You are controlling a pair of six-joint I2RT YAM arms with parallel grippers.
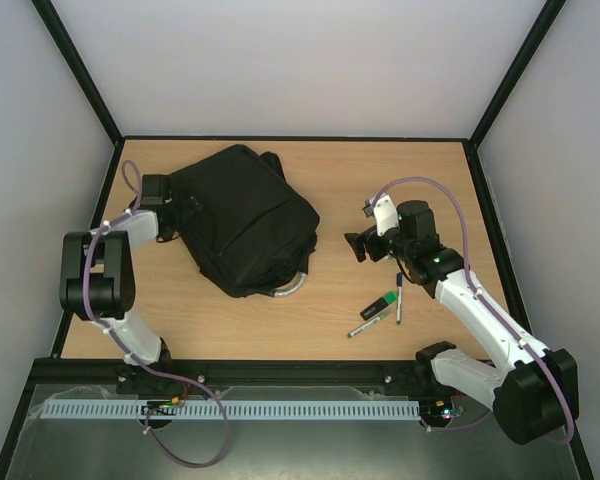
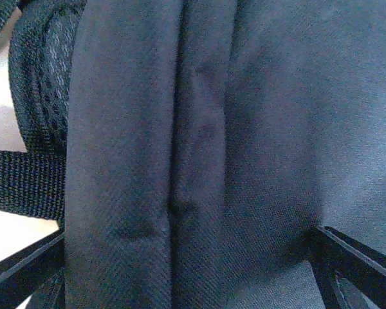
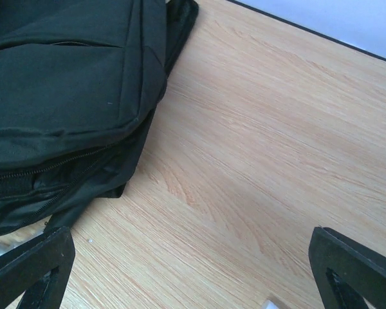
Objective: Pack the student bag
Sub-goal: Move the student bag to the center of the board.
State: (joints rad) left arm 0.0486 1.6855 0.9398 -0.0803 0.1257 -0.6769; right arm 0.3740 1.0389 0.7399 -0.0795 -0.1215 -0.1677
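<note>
The left gripper point(image 1: 185, 208) is wide open against the left side of the one bag point(image 1: 242, 220), clamping nothing. The bag lies back-left on the table point(image 1: 410, 180). Near the bag's right side, the right gripper point(image 1: 358, 245) gapes empty. Two pens point(image 1: 380, 303) and a black-and-green block lie beside that arm.

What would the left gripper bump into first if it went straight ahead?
The student bag: its black fabric fills the view just ahead of the open left gripper, seemingly very close, though the exact gap is unclear.
</note>
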